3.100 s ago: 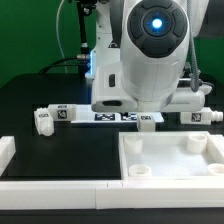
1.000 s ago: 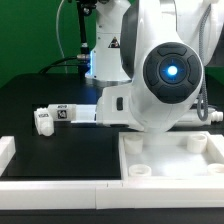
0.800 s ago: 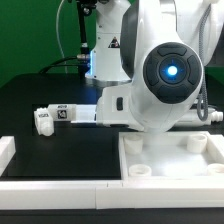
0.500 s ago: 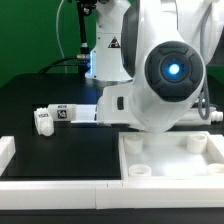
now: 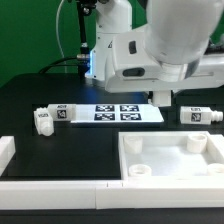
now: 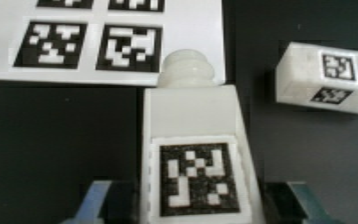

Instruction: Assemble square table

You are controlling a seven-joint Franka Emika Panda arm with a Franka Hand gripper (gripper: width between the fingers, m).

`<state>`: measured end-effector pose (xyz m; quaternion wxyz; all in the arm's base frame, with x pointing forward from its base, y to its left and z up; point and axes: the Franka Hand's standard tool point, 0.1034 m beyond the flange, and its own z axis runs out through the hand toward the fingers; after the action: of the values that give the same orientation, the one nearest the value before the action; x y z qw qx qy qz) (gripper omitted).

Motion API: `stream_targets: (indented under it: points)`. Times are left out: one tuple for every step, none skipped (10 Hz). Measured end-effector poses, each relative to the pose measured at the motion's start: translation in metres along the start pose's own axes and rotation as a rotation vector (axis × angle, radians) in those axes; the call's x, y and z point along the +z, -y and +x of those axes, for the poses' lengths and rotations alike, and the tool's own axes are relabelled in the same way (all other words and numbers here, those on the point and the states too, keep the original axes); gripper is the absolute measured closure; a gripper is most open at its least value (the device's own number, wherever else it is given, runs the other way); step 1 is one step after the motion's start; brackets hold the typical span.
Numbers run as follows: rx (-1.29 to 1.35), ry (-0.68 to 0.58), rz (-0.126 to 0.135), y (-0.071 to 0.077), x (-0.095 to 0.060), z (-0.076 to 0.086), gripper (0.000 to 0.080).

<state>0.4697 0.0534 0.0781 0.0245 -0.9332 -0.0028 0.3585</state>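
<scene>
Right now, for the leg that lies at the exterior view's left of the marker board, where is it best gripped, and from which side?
Probably the left leg is best gripped at its square middle, coming down from above and closing across its two long flat sides. It lies on its side with those sides uncovered; its rounded end gives less flat surface.

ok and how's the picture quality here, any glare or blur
Exterior view: the arm is pale but keeps its shading and seams, with a blue glow beside it; the marker board reads clearly. Wrist view: soft overall, the leg between the fingers slightly blurred, its tag legible.
</scene>
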Motion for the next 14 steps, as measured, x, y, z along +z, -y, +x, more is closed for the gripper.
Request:
stream_targets:
  points:
    - [-0.001,-0.064,-0.002,0.0,0.001,0.004,0.0515]
    - [-0.003,-0.112,-0.003,0.001,-0.002,0.004,0.0515]
    - [0.011,-0.185,-0.005,0.005,-0.009,0.01,0.0515]
    - [-0.007,-0.262,-0.011,0.019,-0.026,0.02,0.0515]
    - [-0.056,-0.351,-0.004,0.025,-0.05,0.031,0.0515]
    - [-0.09,-0.409,-0.008,0.024,-0.068,0.037,0.0515]
    - [-0.1,-0.457,-0.027,0.026,-0.079,0.037,0.0515]
    - [-0.099,-0.519,-0.025,0.026,-0.078,0.039,0.0515]
    - [-0.096,-0.587,-0.027,0.024,-0.078,0.042,0.0515]
    - [-0.095,-0.641,-0.028,0.023,-0.079,0.044,0.0515]
    - [-0.095,-0.719,-0.03,0.023,-0.083,0.048,0.0515]
    - [-0.1,-0.761,-0.029,0.027,-0.091,0.054,0.0515]
    - [-0.11,-0.889,-0.029,0.032,-0.112,0.068,0.0515]
    - [-0.123,-0.991,-0.041,0.033,-0.124,0.072,0.0515]
